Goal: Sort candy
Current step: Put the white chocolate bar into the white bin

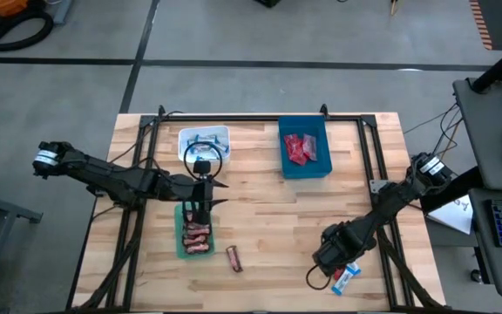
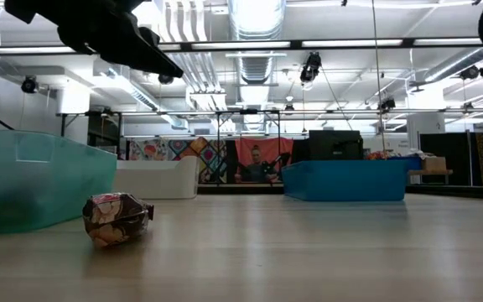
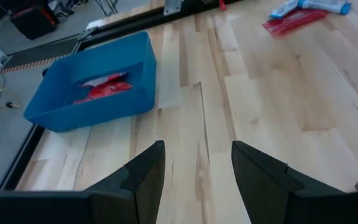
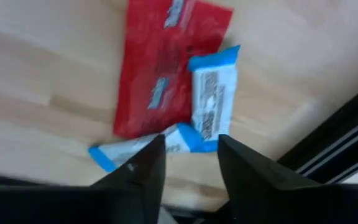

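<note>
The candy lies in several places. Maroon bars (image 1: 196, 237) fill the green bin (image 1: 179, 244), and one loose maroon bar (image 1: 234, 258) lies on the table beside it. Red packets (image 1: 299, 148) sit in the blue bin (image 1: 304, 167), and blue-and-white bars (image 1: 204, 142) in the white bin (image 1: 205, 131). At the near right, a red packet (image 4: 166, 62) lies partly under two blue-and-white bars (image 4: 213, 102). My right gripper (image 4: 191, 158) hovers open just above them, pointing steeply down. My left gripper (image 3: 197, 171) stands open and empty above the green bin's far end (image 1: 214, 194).
A black frame (image 1: 260, 118) runs along the table's far edge and down both sides. Its rail (image 4: 334, 143) passes close beside the near-right candies. Bare wood (image 1: 277, 218) stretches between the bins and my right gripper.
</note>
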You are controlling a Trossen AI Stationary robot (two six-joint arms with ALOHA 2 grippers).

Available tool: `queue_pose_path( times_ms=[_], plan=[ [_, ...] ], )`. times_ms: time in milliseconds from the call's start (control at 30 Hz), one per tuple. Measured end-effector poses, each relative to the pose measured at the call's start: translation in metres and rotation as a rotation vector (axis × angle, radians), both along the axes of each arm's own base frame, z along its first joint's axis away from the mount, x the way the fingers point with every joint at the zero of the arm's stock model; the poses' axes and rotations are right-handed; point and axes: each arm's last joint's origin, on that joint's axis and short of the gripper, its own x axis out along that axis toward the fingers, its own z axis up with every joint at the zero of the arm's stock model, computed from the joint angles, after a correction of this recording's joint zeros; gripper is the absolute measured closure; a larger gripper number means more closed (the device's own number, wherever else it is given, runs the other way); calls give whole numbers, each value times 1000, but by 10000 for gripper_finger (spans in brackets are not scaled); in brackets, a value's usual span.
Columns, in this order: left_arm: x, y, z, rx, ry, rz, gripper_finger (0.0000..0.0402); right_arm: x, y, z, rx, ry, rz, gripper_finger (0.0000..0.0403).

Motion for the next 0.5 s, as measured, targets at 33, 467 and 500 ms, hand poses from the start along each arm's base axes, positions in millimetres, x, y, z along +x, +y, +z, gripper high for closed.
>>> queue_pose_path(
  times_ms=[33,467,500],
  plan=[
    [0,0,0,0,-5,-1,233,-1,-1,-2,-12,1,0,256],
    [1,0,2,-4,-24,-2,233,-14,-11,-31,-28,18,47,207],
    [1,0,3,-5,-29,-2,233,-15,-12,-33,-25,14,47,207]
  ],
)
